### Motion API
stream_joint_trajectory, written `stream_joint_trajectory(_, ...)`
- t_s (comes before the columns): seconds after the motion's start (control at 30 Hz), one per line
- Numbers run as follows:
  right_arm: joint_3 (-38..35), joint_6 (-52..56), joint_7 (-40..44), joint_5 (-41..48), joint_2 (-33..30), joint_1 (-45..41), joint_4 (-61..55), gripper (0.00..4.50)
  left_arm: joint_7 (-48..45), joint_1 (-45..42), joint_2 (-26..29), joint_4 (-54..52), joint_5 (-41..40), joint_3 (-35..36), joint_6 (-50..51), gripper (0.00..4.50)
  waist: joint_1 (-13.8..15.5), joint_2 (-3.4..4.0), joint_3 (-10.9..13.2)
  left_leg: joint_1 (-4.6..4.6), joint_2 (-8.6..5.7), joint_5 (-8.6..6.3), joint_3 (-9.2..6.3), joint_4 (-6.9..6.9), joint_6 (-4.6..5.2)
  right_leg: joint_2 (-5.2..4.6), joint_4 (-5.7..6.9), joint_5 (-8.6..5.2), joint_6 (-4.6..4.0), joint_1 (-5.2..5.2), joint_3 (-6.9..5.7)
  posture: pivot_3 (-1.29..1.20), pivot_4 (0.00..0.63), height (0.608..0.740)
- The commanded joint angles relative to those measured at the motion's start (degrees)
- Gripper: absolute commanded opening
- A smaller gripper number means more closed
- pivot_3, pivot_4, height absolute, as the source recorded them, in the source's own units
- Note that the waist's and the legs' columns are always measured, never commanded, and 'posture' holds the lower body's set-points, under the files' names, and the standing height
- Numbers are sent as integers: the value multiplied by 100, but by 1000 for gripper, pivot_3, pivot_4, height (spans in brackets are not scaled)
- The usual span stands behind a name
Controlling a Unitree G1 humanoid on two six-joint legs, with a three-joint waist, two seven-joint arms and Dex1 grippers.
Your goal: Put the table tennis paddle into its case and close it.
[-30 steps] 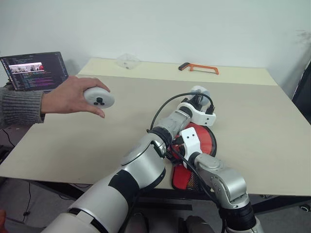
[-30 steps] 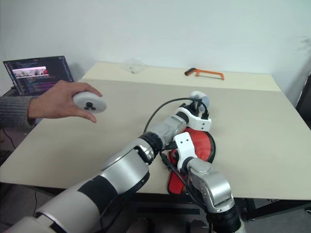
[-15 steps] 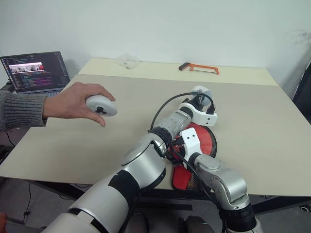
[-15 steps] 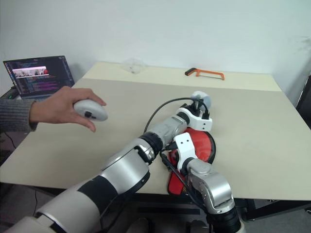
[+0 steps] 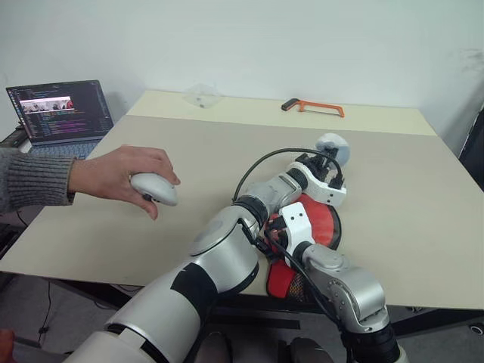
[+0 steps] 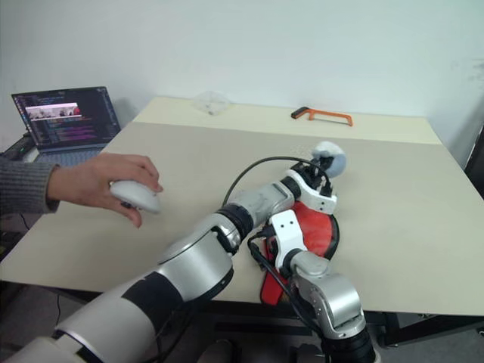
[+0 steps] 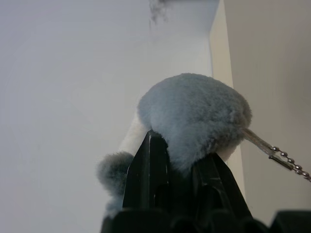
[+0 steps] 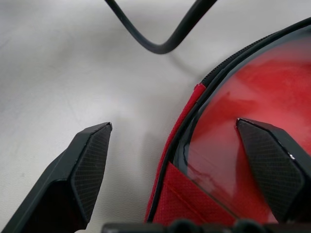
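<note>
Paddle-shaped soft zip case (image 5: 316,227), black-trimmed with a see-through side, lies near the beige table's (image 5: 189,151) near edge, red showing through its clear face; whether that is the paddle I cannot tell. Right gripper (image 8: 184,165) stands wide, straddling the case's zipped rim. Left gripper (image 7: 180,170) is clamped on a small grey fluffy pouch (image 7: 194,114) with a bead chain. No writing is readable.

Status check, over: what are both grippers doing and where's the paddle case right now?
Left gripper shut on fuzzy grey pouch, above the table. Right gripper open, jaws straddling the case edge. Red paddle seen inside the case. A person's hand holds a controller nearby.
</note>
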Motion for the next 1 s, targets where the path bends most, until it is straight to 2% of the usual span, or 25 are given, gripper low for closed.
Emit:
stream_joint_trajectory(0.03,279,558,78,118,90,185,938,4500,12,-192,-843,-618,-247,116,-462,76,5,0,-2,0,0,0,0,0,0,0,0,0,0,0,0,0,150,740)
stream_joint_trajectory(0.27,262,523,132,114,39,170,968,4500,-1121,66,-857,-591,-940,782,-248,76,0,3,-11,1,1,0,0,0,-1,1,1,-2,-3,0,-2,0,150,740)
stream_joint_trajectory(0.33,265,509,152,102,32,161,989,4500,-1449,103,-833,-596,-1146,995,-206,794,-12,4,-14,0,2,3,0,0,5,1,1,-2,-4,0,-2,0,150,740)
stream_joint_trajectory(0.4,257,497,190,95,5,152,1001,4500,-1507,94,-791,-611,-1187,1060,-217,1409,-21,4,-14,1,2,12,0,0,19,2,2,-3,-4,0,-2,0,150,740)
stream_joint_trajectory(0.57,211,461,312,95,-121,102,1023,4500,-1550,80,-583,-632,-1159,1050,-343,3301,-30,4,-14,1,2,14,0,-1,23,3,2,-4,-4,0,0,0,150,740)
stream_joint_trajectory(0.63,198,441,396,94,-208,40,1023,4500,-1911,180,-483,-637,-1276,1134,-594,3987,-34,4,-14,0,2,14,0,-1,23,3,3,-4,-3,0,0,0,150,740)
stream_joint_trajectory(0.87,-27,260,865,103,-790,-406,1169,4500,-3708,574,131,-753,-1901,1557,-1785,3987,-107,5,-14,5,5,15,2,-4,24,5,10,-5,-6,0,2,0,150,740)
stream_joint_trajectory(1.0,-128,118,1147,163,-1199,-723,1321,4500,-4371,486,570,-866,-2411,1987,-2129,3987,-102,6,-13,9,4,16,0,-3,26,7,21,0,-2,0,5,0,150,740)
